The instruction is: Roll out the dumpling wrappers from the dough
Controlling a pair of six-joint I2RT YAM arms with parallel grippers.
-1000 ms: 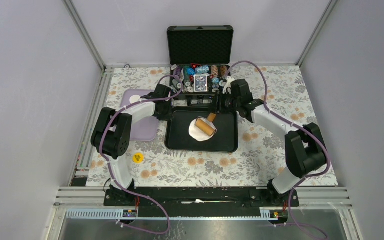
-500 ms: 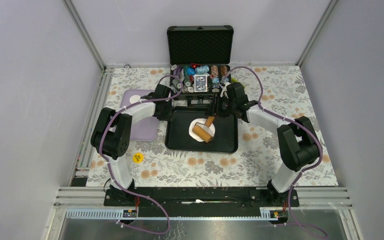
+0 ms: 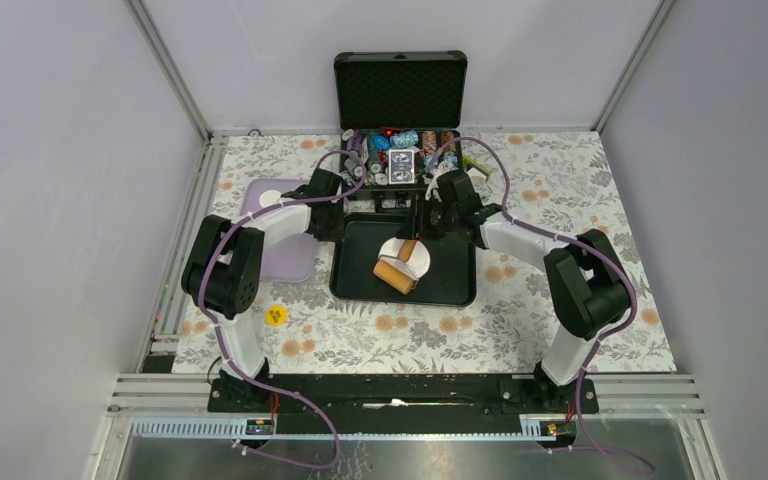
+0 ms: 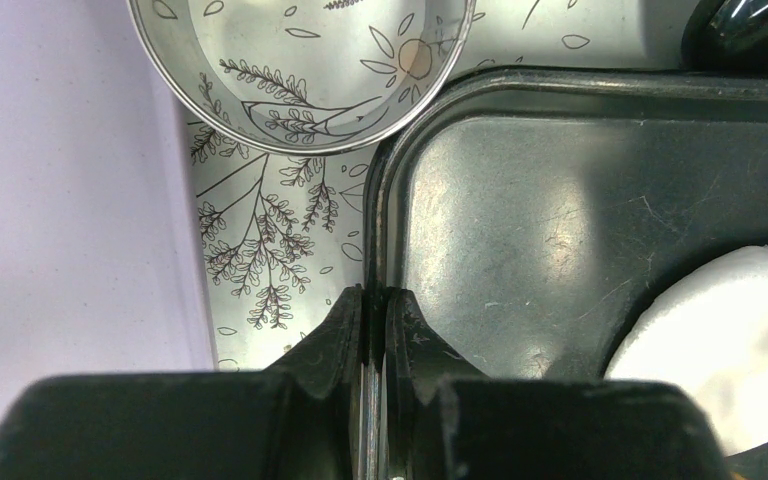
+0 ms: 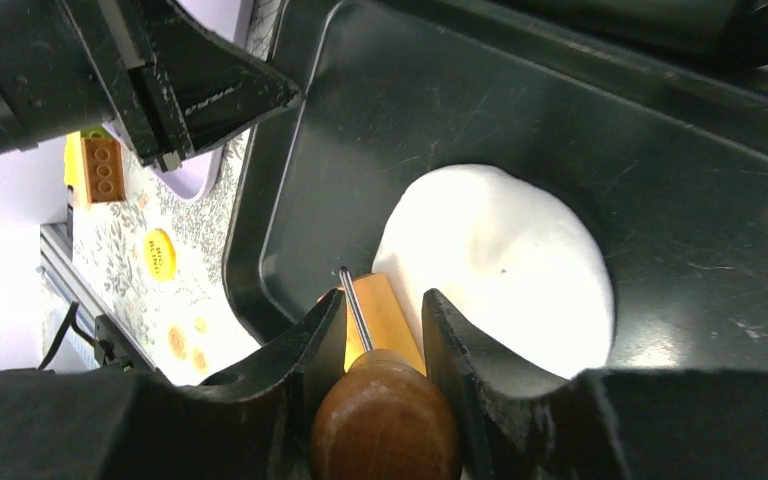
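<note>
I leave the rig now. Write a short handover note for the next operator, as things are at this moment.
Left gripper: jaws shut on the tray rim.
Right gripper: jaws shut on the roller handle.
Dough: flat round pat in the tray; the roller rests at its near edge.
Cutter: on the tablecloth beside the tray corner.
Done: dough partly flattened; one white disc lies on the purple board.
Left: roll thinner, then cut wrappers.

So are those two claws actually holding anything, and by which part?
Yes, both. The right gripper holds the rolling pin by its wooden handle. The left gripper is pinched shut on the rim of the black tray.
</note>
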